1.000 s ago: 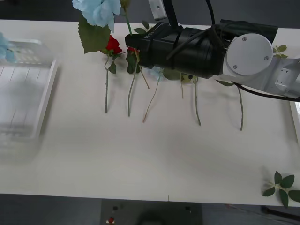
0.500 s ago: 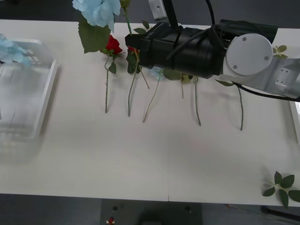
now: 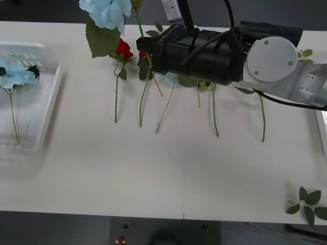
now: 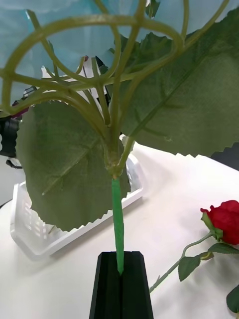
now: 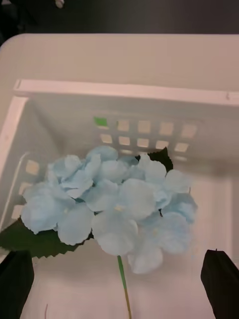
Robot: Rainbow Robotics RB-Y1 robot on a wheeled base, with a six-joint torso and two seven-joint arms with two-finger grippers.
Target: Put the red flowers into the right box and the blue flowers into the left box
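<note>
**A:** One blue flower [image 3: 15, 76] lies inside the left box [image 3: 51, 102], its head toward the far end and its stem running along the length. The left claw [image 5: 117, 254] hangs right over it, fingers spread wide, holding nothing.

**B:** And the right claw [image 4: 121, 259]?

**A:** It's well away from the left box, pinched tight on the stem of a second blue flower [image 3: 104, 13], which it holds upright, head high above the desk [image 3: 163, 173].

**B:** So that one goes to the left box too, I'd say. How do we do it well?

**A:** Clear the left claw away from the left box first. Carry the flower high, because the red flowers [image 3: 123, 48] lie just beneath it. Tilt the stem along the box's length, set it beside the first bloom, then let go low.

**B:** The right box [image 3: 322, 127]?

**A:** It's farthest from the left box, and only its rim shows. Leave it for the roses.
</note>
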